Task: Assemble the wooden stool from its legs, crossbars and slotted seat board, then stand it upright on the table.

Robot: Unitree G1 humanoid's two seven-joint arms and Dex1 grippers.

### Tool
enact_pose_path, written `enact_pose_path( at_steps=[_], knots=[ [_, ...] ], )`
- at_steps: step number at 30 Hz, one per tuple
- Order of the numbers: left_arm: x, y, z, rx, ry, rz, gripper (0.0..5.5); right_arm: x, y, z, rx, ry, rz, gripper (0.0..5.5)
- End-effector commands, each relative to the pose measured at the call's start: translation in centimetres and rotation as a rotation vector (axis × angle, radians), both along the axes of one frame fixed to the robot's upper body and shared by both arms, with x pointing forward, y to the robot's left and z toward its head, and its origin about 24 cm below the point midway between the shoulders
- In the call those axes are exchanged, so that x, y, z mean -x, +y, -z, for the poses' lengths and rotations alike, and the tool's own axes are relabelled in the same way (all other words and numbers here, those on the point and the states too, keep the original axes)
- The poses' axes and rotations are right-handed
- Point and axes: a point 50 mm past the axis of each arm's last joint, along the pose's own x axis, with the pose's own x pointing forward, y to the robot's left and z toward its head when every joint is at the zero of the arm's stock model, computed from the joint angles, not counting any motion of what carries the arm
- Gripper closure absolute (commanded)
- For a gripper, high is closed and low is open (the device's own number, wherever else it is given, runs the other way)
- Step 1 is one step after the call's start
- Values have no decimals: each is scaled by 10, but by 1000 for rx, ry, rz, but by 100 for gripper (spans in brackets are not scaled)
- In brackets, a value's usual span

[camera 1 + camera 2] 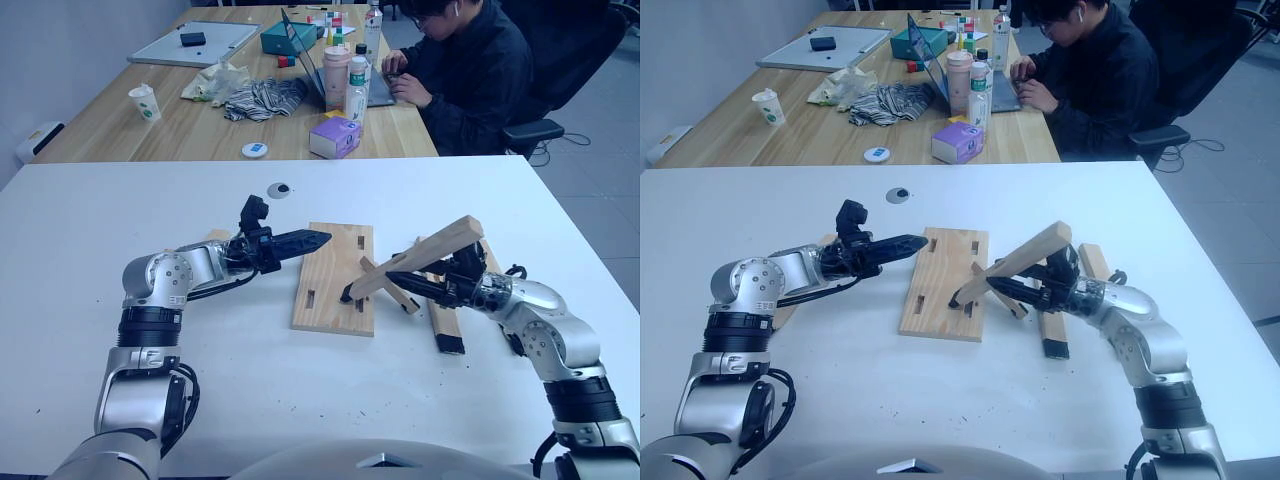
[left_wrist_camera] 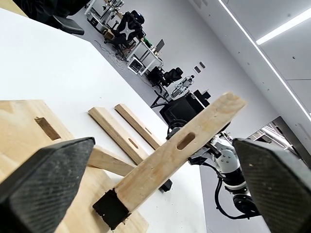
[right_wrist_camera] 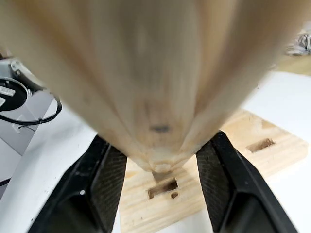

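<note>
Right now your right gripper [image 1: 442, 283] is clamped on a leg [image 1: 415, 257], with one finger pressed to each side of it in the right wrist view. The leg's long axis runs from its dark tip at lower left, down on the board [image 1: 330, 310] at frame centre, up to its free end at upper right. It leans well over rather than standing upright. The tip sits at the slot [image 3: 163, 187] near the board's lower right corner; I cannot tell whether it has entered. The board lies flat, its long axis running up and down the frame. Your left gripper [image 1: 300, 241] hovers over the board's upper left corner. Its fingers [image 2: 48, 170] are wide apart, holding nothing and pointing right toward the leg. The right arm is the nearer one. I judge the leg's high end must swing toward vertical over the slot. Spare pieces [image 1: 446, 325] lie right of the board.
</note>
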Motion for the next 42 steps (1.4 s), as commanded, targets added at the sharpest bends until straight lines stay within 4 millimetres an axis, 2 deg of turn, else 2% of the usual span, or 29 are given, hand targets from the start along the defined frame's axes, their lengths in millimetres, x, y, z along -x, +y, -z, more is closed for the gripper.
enact_pose_path(
  at_steps=[1, 8, 12, 16, 19, 22, 25, 28, 31, 34, 42],
  knots=[
    [-2, 1, -2, -7, -12, -20, 26, 3, -12, 4, 117, 7, -8, 347],
    [0, 2, -1, -8, -11, -25, 26, 8, -24, -7, 209, -28, -48, 347],
    [0, 2, -1, -6, -10, -30, 26, 11, -28, -5, 252, -20, -77, 347],
    [0, 0, -1, -4, -10, -32, 26, 14, -29, 8, 386, -27, -154, 347],
    [2, -1, 0, -2, -9, -36, 26, 9, -33, 17, 498, -17, -217, 347],
    [3, -4, 1, 6, -8, -43, 26, 0, -40, 26, 575, 70, -278, 347],
    [6, -6, 5, 20, -3, -63, 26, -9, -48, 34, 616, 159, -261, 347],
    [11, -7, 10, 32, 10, -91, 26, -8, -58, 49, 769, 200, -253, 347],
    [15, -8, 14, 37, 19, -112, 26, 2, -54, 65, 906, 272, -322, 347],
    [14, -7, 13, 40, 16, -125, 26, 5, -43, 70, 1035, 307, -410, 347],
    [17, -11, 15, 56, 14, -147, 26, 1, -34, 79, 1108, 404, -530, 347]
  ],
)
